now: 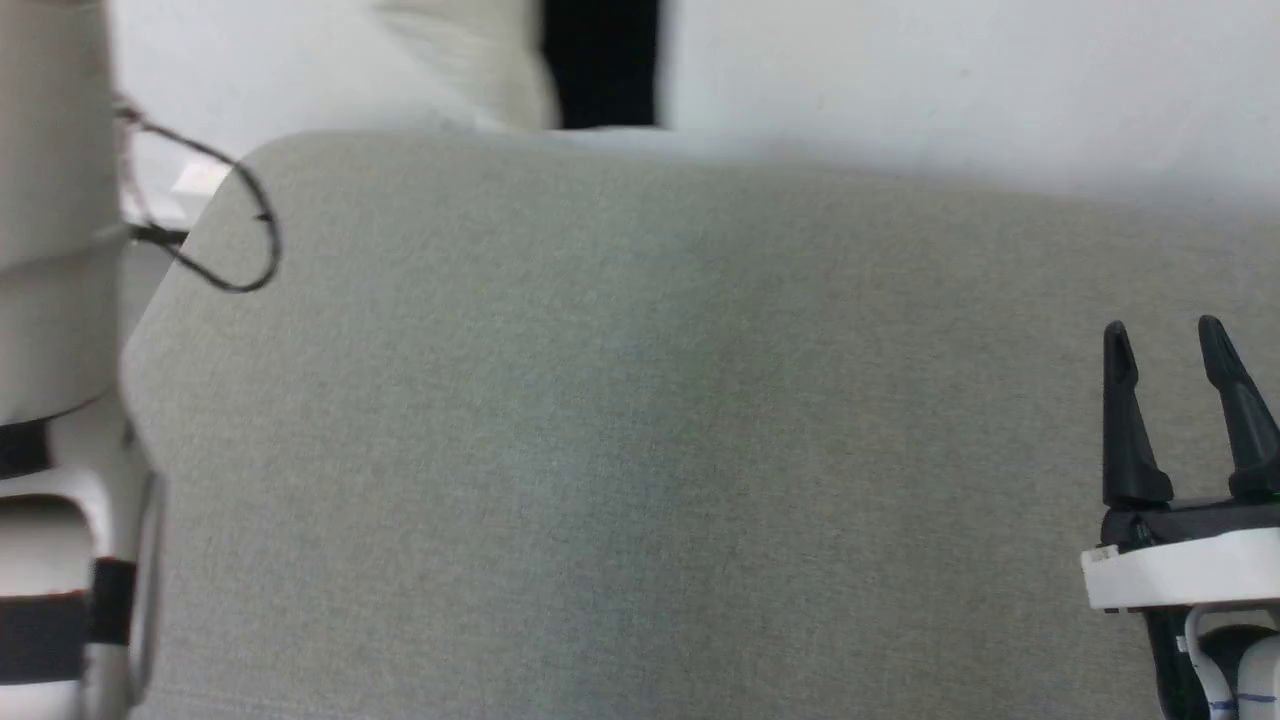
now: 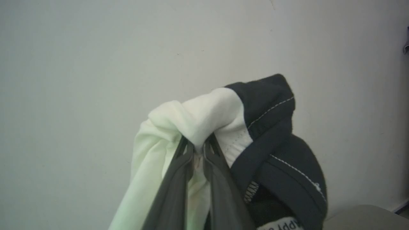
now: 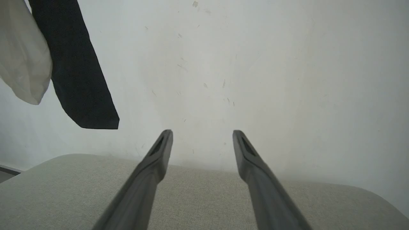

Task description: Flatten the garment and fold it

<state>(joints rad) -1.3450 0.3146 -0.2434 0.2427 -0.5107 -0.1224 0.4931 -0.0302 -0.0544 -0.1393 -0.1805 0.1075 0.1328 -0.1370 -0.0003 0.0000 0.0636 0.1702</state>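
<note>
The garment [image 2: 198,115], white with black sleeves and neckband, hangs bunched in the air, pinched by my left gripper [image 2: 198,145], which is shut on a fold of its white cloth. A label shows at the bottom of the left wrist view. In the head view the garment [image 1: 560,70] dangles above the far edge of the grey table [image 1: 640,450], a black sleeve beside white cloth. The right wrist view has the garment [image 3: 70,70] hanging at upper left. My right gripper [image 1: 1165,340] is open over the table's right side, with nothing between its fingers [image 3: 159,150].
A pale wall stands behind the table. My left arm's pale forearm [image 1: 50,300], with a looped black cable [image 1: 235,230], rises along the left edge of the head view. The table's rounded far-left corner [image 1: 260,160] lies near it.
</note>
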